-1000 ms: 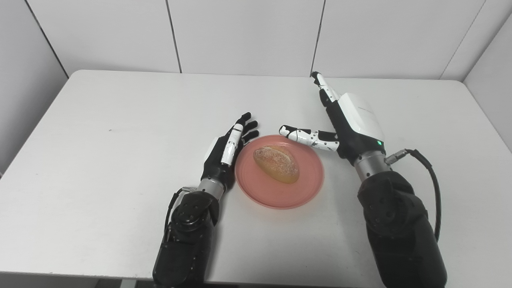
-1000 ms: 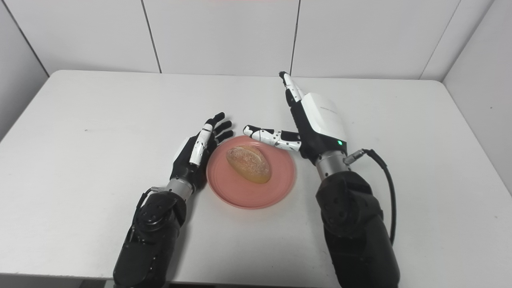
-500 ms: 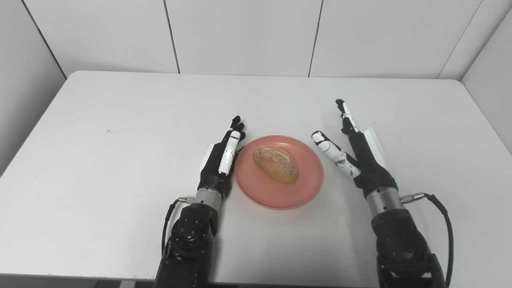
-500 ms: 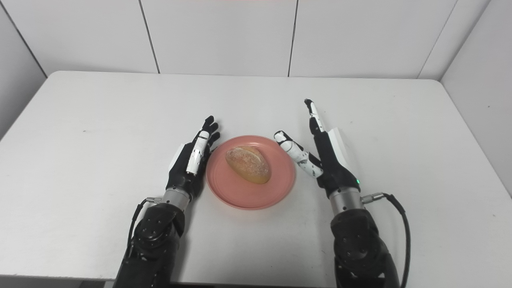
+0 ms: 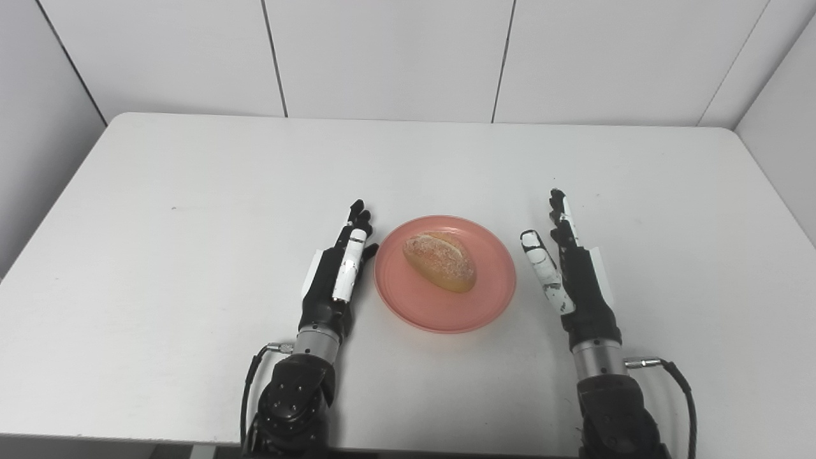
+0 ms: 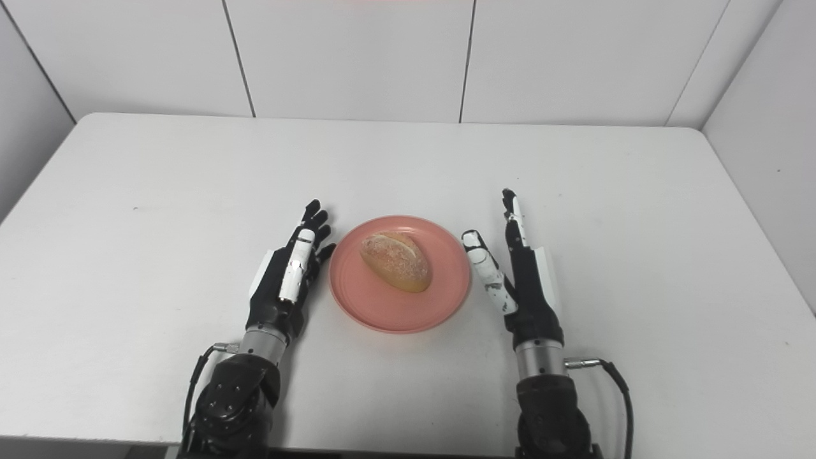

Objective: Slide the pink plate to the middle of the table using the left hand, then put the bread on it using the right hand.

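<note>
No readable text or labels anywhere

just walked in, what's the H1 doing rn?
Nothing is being handled right now. The bread lies on the pink plate, which sits near the middle of the table. The left hand is open just left of the plate, and the right hand is open just right of it; neither touches plate or bread. Judging by the layout, both task steps look done.

Bright, even light; perhaps slightly soft.
</note>
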You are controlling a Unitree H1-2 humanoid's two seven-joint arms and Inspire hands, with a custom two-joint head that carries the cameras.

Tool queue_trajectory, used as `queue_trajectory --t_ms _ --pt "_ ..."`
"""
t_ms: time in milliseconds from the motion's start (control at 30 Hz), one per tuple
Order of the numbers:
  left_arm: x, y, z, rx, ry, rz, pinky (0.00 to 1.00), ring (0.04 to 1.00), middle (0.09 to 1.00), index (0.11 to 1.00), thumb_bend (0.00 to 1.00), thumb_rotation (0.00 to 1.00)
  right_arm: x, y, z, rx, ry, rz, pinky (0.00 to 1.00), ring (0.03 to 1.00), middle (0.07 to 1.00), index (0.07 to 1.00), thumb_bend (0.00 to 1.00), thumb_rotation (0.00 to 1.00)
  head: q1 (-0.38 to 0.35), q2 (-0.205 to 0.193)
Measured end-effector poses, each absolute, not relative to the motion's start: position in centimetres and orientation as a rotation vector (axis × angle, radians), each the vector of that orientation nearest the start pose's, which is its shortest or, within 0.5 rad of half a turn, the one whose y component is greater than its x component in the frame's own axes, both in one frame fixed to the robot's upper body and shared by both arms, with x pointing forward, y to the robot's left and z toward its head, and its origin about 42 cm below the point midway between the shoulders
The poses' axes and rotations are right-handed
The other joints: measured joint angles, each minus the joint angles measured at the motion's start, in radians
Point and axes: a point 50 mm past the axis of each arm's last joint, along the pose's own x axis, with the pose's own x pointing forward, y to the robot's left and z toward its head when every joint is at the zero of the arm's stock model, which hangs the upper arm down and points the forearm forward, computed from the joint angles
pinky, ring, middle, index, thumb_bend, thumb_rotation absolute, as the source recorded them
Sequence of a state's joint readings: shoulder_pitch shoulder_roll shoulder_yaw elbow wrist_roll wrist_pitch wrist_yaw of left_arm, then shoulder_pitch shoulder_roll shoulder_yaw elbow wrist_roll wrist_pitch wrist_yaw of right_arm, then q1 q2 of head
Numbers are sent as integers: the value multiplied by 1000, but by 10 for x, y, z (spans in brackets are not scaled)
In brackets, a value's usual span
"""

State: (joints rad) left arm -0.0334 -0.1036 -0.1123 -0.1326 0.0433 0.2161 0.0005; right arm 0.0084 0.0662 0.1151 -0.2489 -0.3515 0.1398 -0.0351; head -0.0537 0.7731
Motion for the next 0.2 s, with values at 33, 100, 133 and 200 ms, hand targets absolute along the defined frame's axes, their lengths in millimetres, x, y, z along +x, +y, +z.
queue_trajectory --t_ms 33,100,133,200 --pt "291 144 131 -53 43 -118 995 990 996 998 355 1000 275 -162 154 -264 -121 9 967 981 991 988 584 1000 0 2" --pt "291 145 131 -50 43 -118 996 990 996 996 349 1000 272 -159 152 -247 -112 19 978 983 991 989 526 1000 0 3" --pt "290 146 131 -48 43 -117 999 992 995 995 349 1000 271 -158 151 -230 -108 23 987 983 988 986 451 1000 -2 5" --pt "288 147 131 -48 41 -113 1000 997 998 999 353 1000 271 -157 151 -204 -105 24 990 982 986 985 353 1000 -5 5"
